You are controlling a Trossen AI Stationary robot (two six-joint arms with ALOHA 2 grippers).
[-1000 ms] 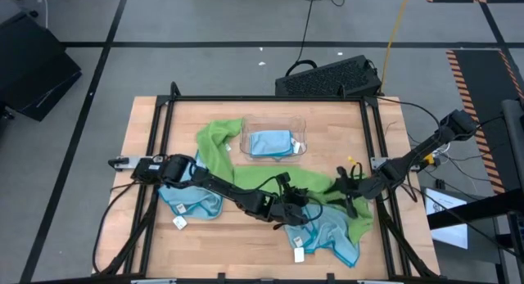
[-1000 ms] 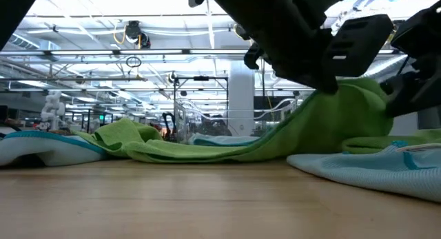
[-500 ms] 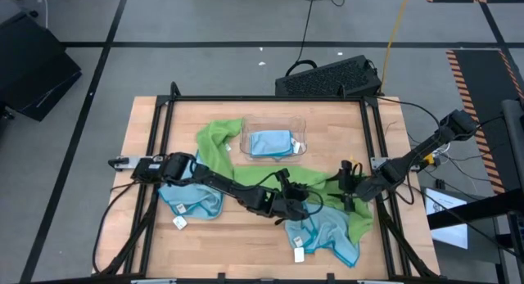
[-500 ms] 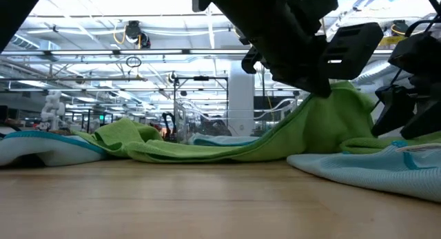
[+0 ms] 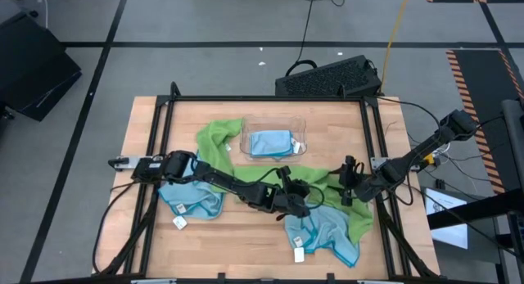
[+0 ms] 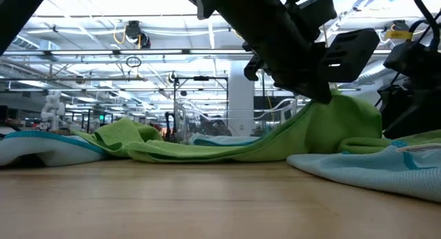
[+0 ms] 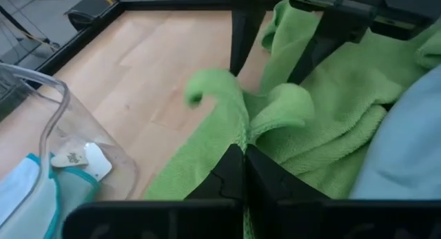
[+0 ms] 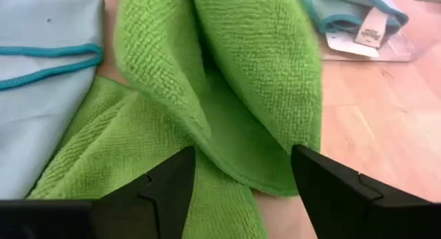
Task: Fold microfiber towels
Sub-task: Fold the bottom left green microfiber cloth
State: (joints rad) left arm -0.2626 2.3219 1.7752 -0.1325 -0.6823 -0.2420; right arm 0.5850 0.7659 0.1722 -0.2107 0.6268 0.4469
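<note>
Left claw pinching green towel at mid-desk, fingers fully closed on a raised fold; cloth running taut from the grip toward the tray and lying flat beyond. Right claw standing wide apart, holding nothing, hovering just beside the towel's right-hand edge near the desk frame. Having opened wider over the green cloth within the last second and come down slightly, compared with a second earlier when sitting higher. Left claw carrying its pinch a little toward the tray over the same interval.

Meaning for the task, as a judgement: green towel now being handled by one arm only, fold not yet laid down; likely needing a right-side grip before a clean fold.

Blue towels: one crumpled at front right beside the green one, one bunched under the left arm, one folded inside the tray.
</note>
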